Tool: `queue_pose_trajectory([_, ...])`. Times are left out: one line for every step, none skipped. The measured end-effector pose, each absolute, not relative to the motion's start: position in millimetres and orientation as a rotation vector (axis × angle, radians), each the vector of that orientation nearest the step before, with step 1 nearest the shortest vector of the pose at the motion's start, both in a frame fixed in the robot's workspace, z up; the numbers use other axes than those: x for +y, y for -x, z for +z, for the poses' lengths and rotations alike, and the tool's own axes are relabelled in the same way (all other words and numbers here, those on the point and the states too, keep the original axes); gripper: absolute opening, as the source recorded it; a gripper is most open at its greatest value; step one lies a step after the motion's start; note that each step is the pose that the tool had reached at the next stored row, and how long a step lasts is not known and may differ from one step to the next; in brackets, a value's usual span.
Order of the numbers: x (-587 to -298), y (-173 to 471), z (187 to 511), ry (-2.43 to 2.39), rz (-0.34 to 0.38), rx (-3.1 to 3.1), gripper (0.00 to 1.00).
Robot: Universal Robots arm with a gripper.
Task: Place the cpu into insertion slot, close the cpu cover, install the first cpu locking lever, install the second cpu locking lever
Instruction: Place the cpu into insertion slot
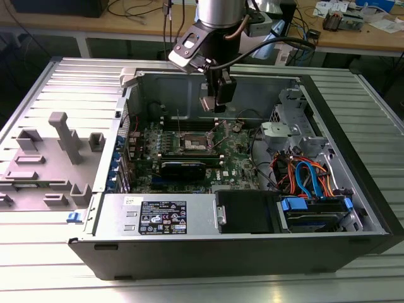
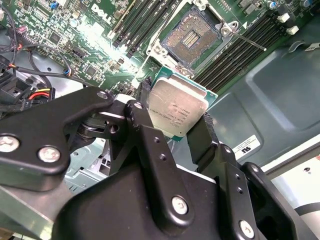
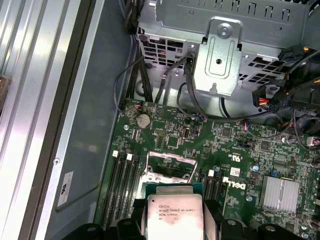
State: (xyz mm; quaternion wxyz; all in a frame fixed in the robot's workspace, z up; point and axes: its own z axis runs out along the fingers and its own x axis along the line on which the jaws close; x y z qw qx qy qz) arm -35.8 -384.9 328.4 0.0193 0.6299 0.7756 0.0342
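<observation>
Fingers [image 2: 199,140] of the arm are closed on the cpu [image 2: 177,107], clamping two opposite edges so that its dull silver top faces outward. They hang above the open computer case [image 1: 252,255], which lies on its side on the ribbed metal surface [image 1: 38,259]. Inside the case, the green motherboard [image 1: 237,167] fills the half toward the exterior view's left, with the drive cage and a bundle of cables toward the exterior view's right. On the board the insertion slot [image 2: 187,37] lies bare with its contact field exposed, and the cpu cover [image 3: 172,157] seems to be swung up off it. The chip is clear of the slot, held in the air a little short of it in both wrist views. It looks light, thin and stiff, with a smooth lid that could slip, so an edge grip like this one suits it. Its underside and the slot's contacts are probably fragile and call for a level, gentle touch.
</observation>
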Motion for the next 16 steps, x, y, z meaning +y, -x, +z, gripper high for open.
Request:
queue_pose_trajectory([-385,36,328,-1.955,0.106,2.407,0.54])
queue_pose_trajectory([-385,36,328,-1.955,0.106,2.407,0.54])
queue_pose_trajectory([-385,36,328,-1.955,0.106,2.407,0.54])
queue_pose_trajectory([-385,36,328,-1.955,0.106,2.407,0.54])
queue_pose_trajectory([-385,36,328,-1.956,0.106,2.406,0.54])
queue_pose_trajectory([-385,37,328,-1.957,0.106,2.406,0.54])
queue_pose_trajectory([-385,38,328,-1.958,0.106,2.405,0.54])
queue_pose_trajectory([-385,39,328,-1.959,0.106,2.404,0.54])
queue_pose_trajectory([-385,42,328,-1.960,0.106,2.403,0.54])
queue_pose_trajectory([-385,43,328,-1.960,0.106,2.403,0.54])
queue_pose_trajectory([-385,45,328,-1.961,0.106,2.402,0.54])
queue_pose_trajectory([-385,47,328,-1.962,0.106,2.402,0.54])
queue_pose_trajectory([-385,48,328,-1.962,0.106,2.401,0.54])
queue_pose_trajectory([-385,51,328,-1.963,0.106,2.401,0.54])
queue_pose_trajectory([-385,52,328,-1.964,0.106,2.400,0.54])
queue_pose_trajectory([-385,54,328,-1.968,0.106,2.396,0.54])
